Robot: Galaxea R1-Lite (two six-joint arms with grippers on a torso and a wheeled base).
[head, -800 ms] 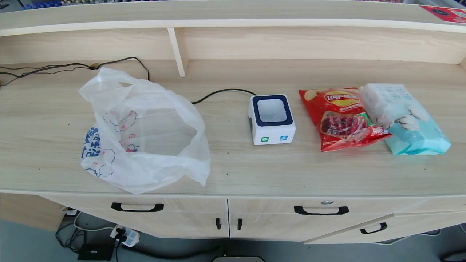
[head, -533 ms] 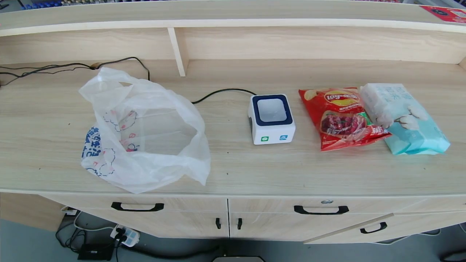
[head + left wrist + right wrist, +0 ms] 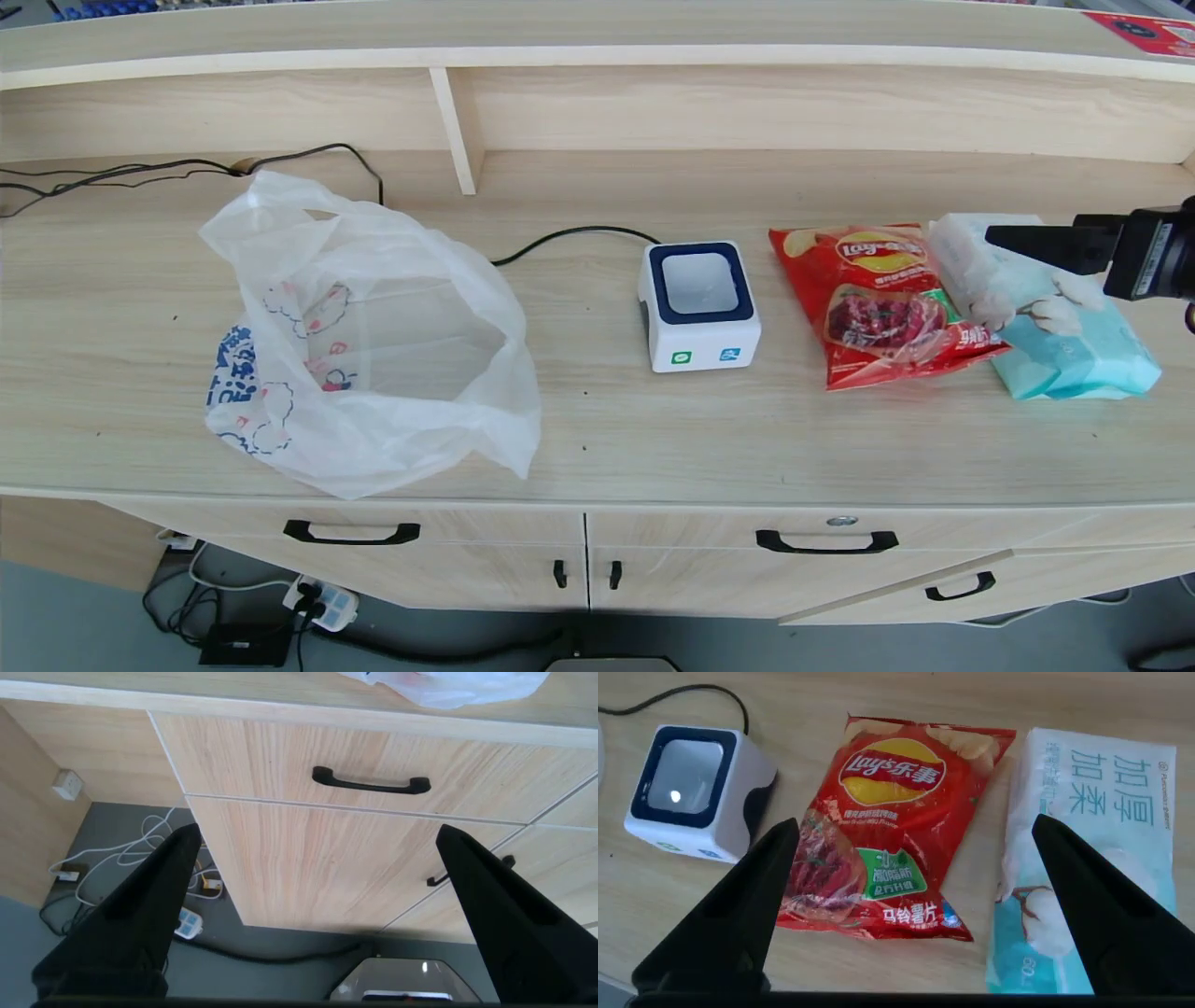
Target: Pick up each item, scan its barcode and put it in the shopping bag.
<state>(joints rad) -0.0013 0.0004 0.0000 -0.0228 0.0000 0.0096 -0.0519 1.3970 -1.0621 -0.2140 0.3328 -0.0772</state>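
Note:
A red chips bag (image 3: 882,303) (image 3: 896,849) lies flat on the counter, right of the white barcode scanner (image 3: 698,303) (image 3: 687,789). A teal and white tissue pack (image 3: 1055,327) (image 3: 1083,849) lies against the bag's right side. The white plastic shopping bag (image 3: 364,336) (image 3: 448,683) sits open on the left of the counter. My right gripper (image 3: 1013,241) (image 3: 915,831) hovers open above the tissue pack and chips, holding nothing. My left gripper (image 3: 320,835) is open and empty, out past the front edge of the counter, above the height of its top.
The wooden counter (image 3: 653,429) has a raised back shelf with a divider (image 3: 456,121). A black cable (image 3: 569,233) runs from the scanner toward the back left. Drawer handles (image 3: 371,784) line the front; the lower right drawer (image 3: 962,586) stands slightly ajar.
My right gripper has come into the head view from the right, over the tissue pack. The items, scanner and bag have not moved.

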